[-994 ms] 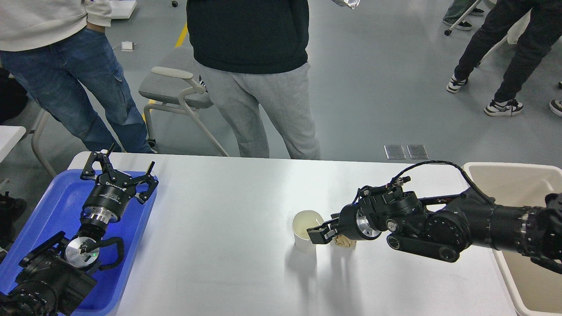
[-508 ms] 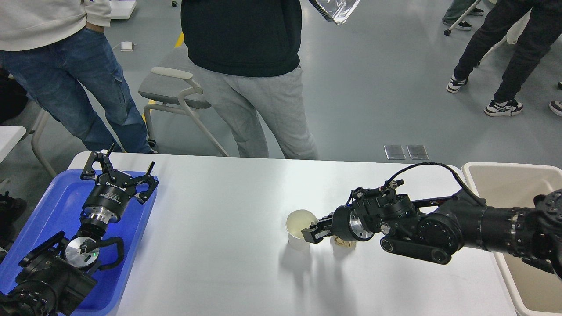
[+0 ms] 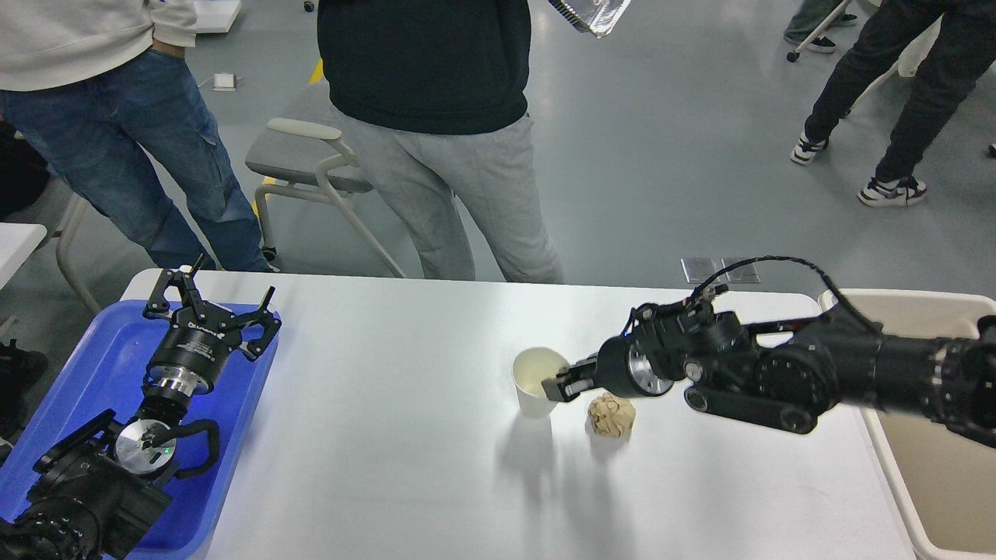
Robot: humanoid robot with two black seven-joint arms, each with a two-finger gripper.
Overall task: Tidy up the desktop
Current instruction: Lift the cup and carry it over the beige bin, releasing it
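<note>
The white desktop [image 3: 389, 451] fills the lower part of the head view. My right gripper [image 3: 559, 386] is shut on the near rim of a white paper cup [image 3: 534, 389] and holds it upright a little above the desktop, with its shadow below. A crumpled brown paper ball [image 3: 611, 414] lies on the desktop just right of the cup, under my right wrist. My left gripper [image 3: 220, 294] is open and empty, over the far end of the blue tray [image 3: 85, 373].
A beige bin [image 3: 945, 498] stands at the desktop's right end, under my right arm. People stand close behind the far edge, and a grey chair [image 3: 311, 159] is beside them.
My right gripper has lifted the cup and carried it slightly left and up, uncovering the paper ball. The left arm has not moved.
</note>
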